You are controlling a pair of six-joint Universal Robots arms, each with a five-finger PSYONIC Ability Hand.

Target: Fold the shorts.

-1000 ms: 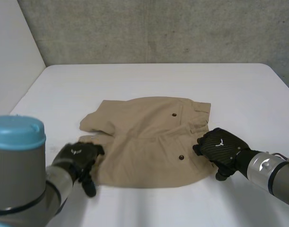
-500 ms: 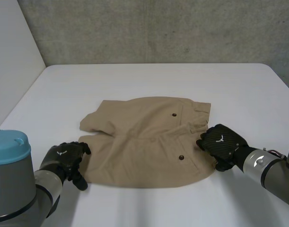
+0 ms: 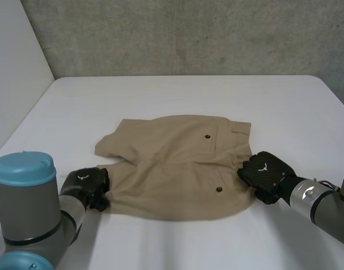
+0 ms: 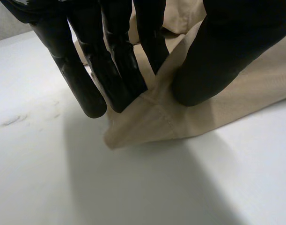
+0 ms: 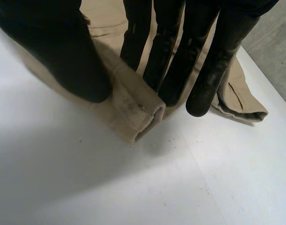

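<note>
Tan shorts lie flat on the white table, waistband toward my right hand, leg hems toward my left. My left hand is at the near left leg hem; in its wrist view the thumb and fingers pinch the hem corner. My right hand is at the near end of the waistband; there the thumb and fingers pinch the waistband corner, which is lifted a little off the table.
A grey concrete wall runs behind the table. A white panel stands at the left. Bare tabletop surrounds the shorts on every side, with the widest stretch beyond them.
Both hands have closed on the cloth: the left moved in onto the near leg hem, the right settled on the near waistband corner. The near edge of the shorts has shifted slightly.
</note>
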